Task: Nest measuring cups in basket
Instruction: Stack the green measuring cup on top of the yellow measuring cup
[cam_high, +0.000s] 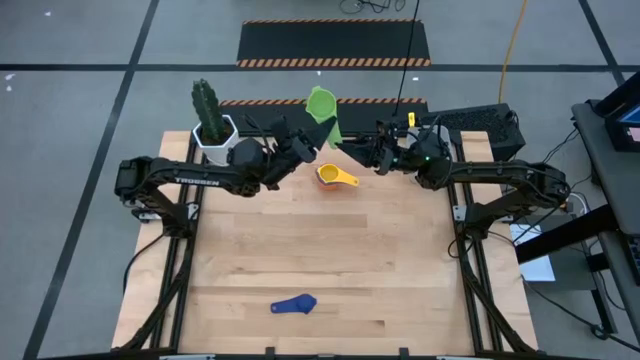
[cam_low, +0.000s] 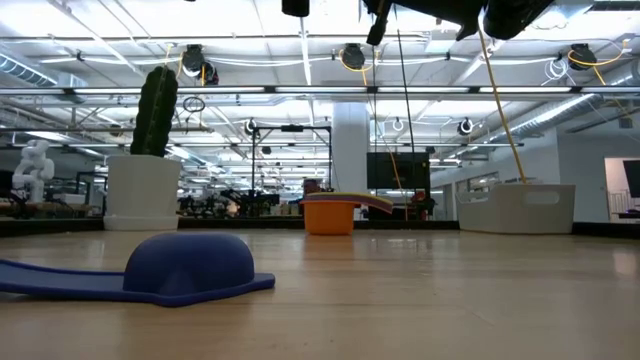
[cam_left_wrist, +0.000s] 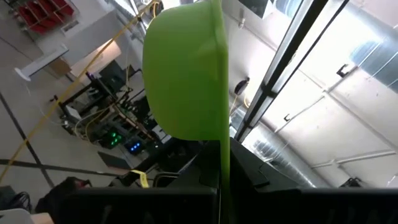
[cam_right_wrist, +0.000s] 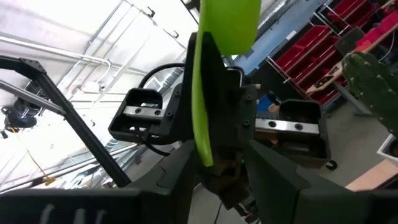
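Note:
My left gripper (cam_high: 322, 127) is raised over the table's far middle, shut on the green measuring cup (cam_high: 322, 103), whose bowl (cam_left_wrist: 183, 68) is held high. My right gripper (cam_right_wrist: 221, 171) faces it from the right, open, with a finger on either side of the handle's free end (cam_right_wrist: 204, 149); I cannot tell if they touch it. A yellow and orange stack of cups (cam_high: 335, 176) stands on the table below. The dark blue cup (cam_high: 295, 305) lies bowl-down near the front edge. The basket (cam_low: 515, 208) shows in the low view, far right, and in the high view, partly hidden under my right arm. My left gripper pinches the green cup's flat handle (cam_left_wrist: 224, 177) between its two fingers, which lie along the handle. The cup is lifted clear of the table. Its bowl stands beyond the fingertips, tilted up.
The white hexagonal cactus pot (cam_high: 213, 135) stands at the far left corner, close to the left arm. Bare wood (cam_high: 330, 250) spreads across the table's middle between the stack and the dark blue cup.

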